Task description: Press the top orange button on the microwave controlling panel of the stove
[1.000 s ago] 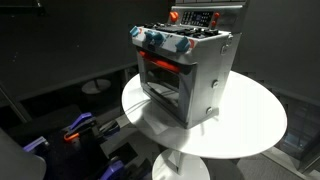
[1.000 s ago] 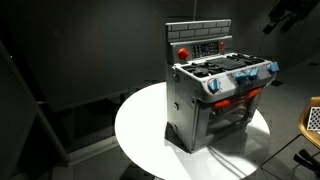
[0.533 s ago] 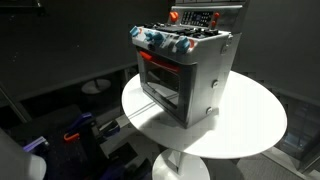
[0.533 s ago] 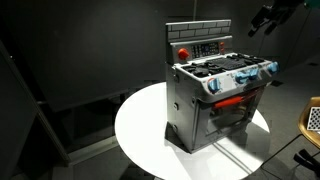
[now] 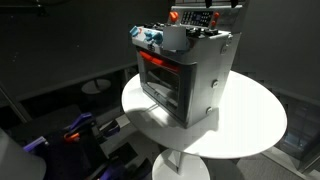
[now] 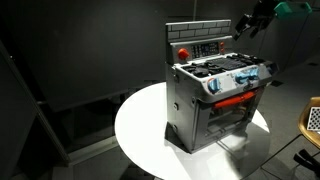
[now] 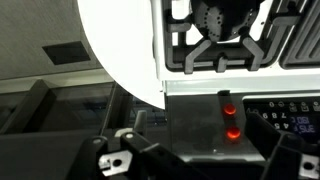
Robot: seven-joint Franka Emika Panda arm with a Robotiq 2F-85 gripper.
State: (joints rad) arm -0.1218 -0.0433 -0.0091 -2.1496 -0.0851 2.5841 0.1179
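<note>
Hovering tool (image 6: 243, 27), one stove (image 6: 215, 105), one table (image 6: 140, 130)

Black pincer (image 7: 193, 166) with pale metal fittings, teal-tinted arm (image 6: 291, 6).

The arm (image 6: 290, 7) reaches in high, its gripper (image 6: 248, 24) tilted downward with jaws wide apart.

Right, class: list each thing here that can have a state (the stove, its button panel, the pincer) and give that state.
stove: upright on the white table, oven door shut.
microwave controlling panel: upright at the stove's back, nothing touching it.
pincer: open, empty, in the air clear of the panel.
</note>
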